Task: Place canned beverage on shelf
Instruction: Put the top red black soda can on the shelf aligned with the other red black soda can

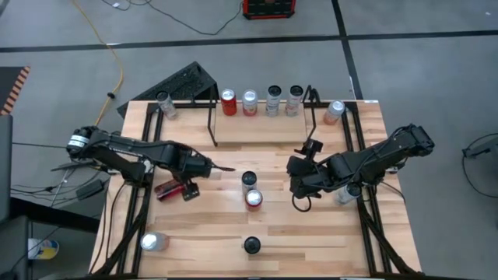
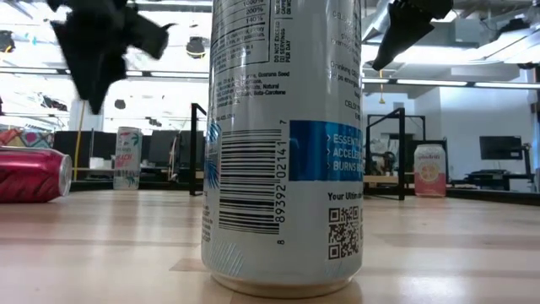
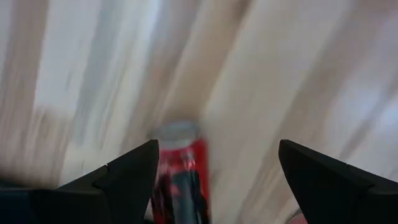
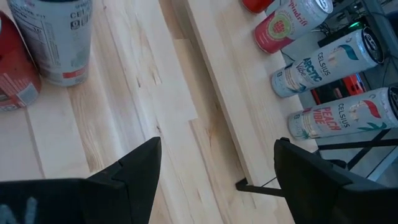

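While the left gripper (image 1: 189, 189) hangs released over a fallen red can (image 1: 166, 189), the right gripper (image 1: 296, 187) waits, also released.

Twelve cans (image 1: 250, 102), one shelf (image 1: 212, 124), two grippers (image 1: 226, 168)

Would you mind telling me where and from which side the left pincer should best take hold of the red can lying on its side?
Grip the red can across the middle of its round body, coming straight down from above. It lies flat on the table, so only its curved sides are free. The left pincer is open with its fingers still well above it.
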Robot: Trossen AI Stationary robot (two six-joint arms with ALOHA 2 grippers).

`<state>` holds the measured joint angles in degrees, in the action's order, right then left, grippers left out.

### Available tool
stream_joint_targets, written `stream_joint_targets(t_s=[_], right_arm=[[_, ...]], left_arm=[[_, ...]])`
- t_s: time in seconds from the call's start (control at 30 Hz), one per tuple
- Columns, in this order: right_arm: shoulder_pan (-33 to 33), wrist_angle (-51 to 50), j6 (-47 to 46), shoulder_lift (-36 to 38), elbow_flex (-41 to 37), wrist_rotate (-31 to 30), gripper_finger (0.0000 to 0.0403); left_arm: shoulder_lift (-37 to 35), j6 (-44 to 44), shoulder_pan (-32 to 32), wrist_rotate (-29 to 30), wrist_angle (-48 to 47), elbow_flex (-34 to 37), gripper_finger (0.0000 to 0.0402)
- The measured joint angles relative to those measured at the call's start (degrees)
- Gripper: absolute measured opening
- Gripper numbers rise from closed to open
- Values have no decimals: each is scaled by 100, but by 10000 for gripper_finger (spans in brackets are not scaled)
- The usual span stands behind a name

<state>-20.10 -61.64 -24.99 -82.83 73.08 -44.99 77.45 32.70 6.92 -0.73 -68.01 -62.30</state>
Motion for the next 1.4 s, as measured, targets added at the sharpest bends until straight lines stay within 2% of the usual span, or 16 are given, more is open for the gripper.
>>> stream_joint_targets(t_s=[0.1, 0.2, 0.4, 0.6, 0.77, 0.93, 1.0, 1.17, 1.27, 1.33, 1.4], right_arm=[[2, 84, 62, 0, 0, -2, 290], [8, 102, 138, 0, 0, 0, 290], [11, 85, 151, 0, 0, 4, 290], [12, 83, 151, 0, 0, 24, 290], [62, 86, 151, -2, 0, 34, 290], [79, 98, 149, -2, 0, 35, 290], [75, 100, 149, -2, 0, 37, 290], [75, 102, 149, -2, 0, 42, 290], [76, 105, 146, -2, 0, 44, 290], [76, 106, 112, -2, 0, 44, 290], [74, 101, 27, -2, 0, 52, 290]], left_arm=[[4, 295, 20, 492, -532, 260, 316], [2, 451, -64, 855, -536, 611, 316], [4, 532, -406, 623, -112, 1629, 316], [-35, 344, -660, 179, 979, 2656, 316], [-10, 106, -801, 56, 1409, 2900, 314], [-5, -306, -820, 30, 1695, 2846, 282], [14, -415, -813, 85, 1851, 2703, 282], [-100, -699, -764, 591, 2329, 2099, 282], [-396, -974, -651, 991, 3256, 1779, 282], [-729, -959, -575, 1689, 4269, 1837, 282], [-1097, -824, -479, 2606, 5510, 2199, 282]])
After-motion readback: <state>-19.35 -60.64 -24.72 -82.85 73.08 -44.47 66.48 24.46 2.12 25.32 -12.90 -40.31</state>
